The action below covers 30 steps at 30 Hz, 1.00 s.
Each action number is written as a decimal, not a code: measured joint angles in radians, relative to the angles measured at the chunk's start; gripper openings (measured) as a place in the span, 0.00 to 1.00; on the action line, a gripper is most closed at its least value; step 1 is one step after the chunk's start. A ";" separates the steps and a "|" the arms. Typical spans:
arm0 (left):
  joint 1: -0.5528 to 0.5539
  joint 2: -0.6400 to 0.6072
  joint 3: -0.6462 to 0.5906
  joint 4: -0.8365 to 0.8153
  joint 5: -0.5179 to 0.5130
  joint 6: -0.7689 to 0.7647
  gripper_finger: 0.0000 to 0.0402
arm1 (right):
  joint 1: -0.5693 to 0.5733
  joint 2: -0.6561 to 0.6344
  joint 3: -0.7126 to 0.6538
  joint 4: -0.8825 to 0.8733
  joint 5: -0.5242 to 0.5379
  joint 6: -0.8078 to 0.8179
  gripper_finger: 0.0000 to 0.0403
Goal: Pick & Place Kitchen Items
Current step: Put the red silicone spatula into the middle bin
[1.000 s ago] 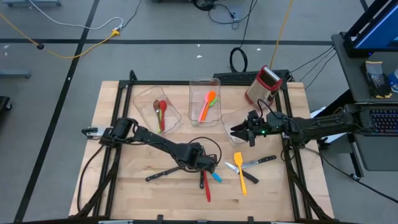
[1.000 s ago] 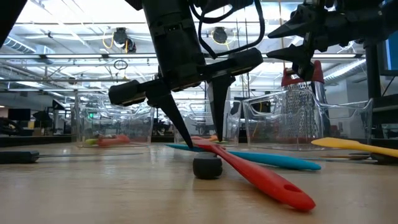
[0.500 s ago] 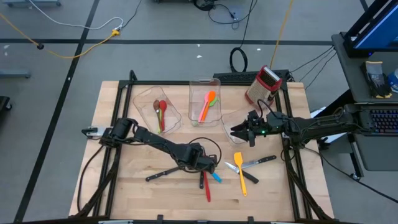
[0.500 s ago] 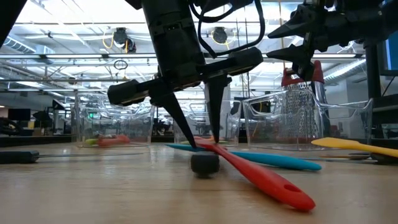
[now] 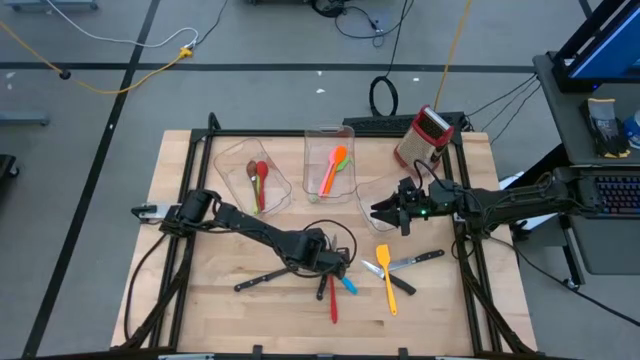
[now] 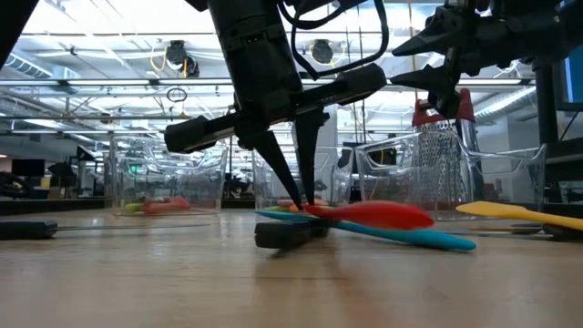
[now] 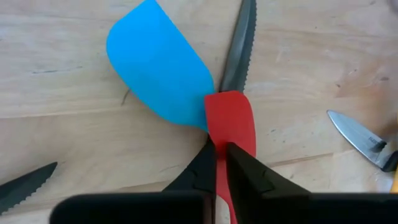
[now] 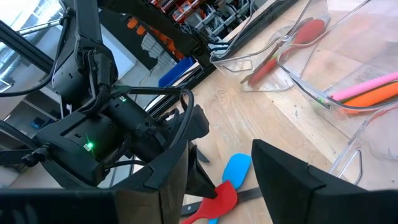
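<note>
In the middle of the table my left gripper [image 5: 335, 272] points steeply down, shut on a red spatula [image 7: 231, 121]. The red spatula crosses a blue spatula [image 7: 158, 74] and a serrated black-handled knife [image 7: 239, 43] that lie on the wood. In the low view the red spatula [image 6: 378, 215] sits above the blue spatula [image 6: 410, 236] and the knife's handle [image 6: 287, 235]. My right gripper [image 5: 378, 212] hangs open and level over the right-hand clear bin, with nothing between its fingers. My left gripper pinches the red spatula's neck [image 7: 219, 186], just behind the blade, between its two fingers. The fingers come from above, slanting, and lie across the handle. The blade end rests on the blue spatula and the knife, while the handle end [image 6: 410, 217] is raised off the table.
A yellow spatula [image 5: 386, 280] and two knives [image 5: 415, 262] lie right of the pile, and another knife [image 5: 258, 280] lies to its left. Three clear bins [image 5: 330, 160] stand at the back, two holding utensils. A red-topped grater [image 5: 425, 135] stands at the back right.
My left gripper has shut on the red spatula without moving away. The spatula's near handle end has tipped up off the table, and the black knife handle under it has swung round on the wood.
</note>
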 joint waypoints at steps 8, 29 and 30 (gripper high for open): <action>0.000 0.000 0.000 -0.001 -0.003 -0.001 0.01 | 0.000 0.000 0.000 0.000 0.000 0.000 0.42; -0.001 0.001 0.000 0.043 -0.027 -0.002 0.00 | 0.000 0.000 0.000 0.000 0.000 0.000 0.42; -0.001 0.001 0.000 0.050 -0.027 -0.002 0.00 | 0.000 0.000 0.000 0.000 0.000 0.000 0.42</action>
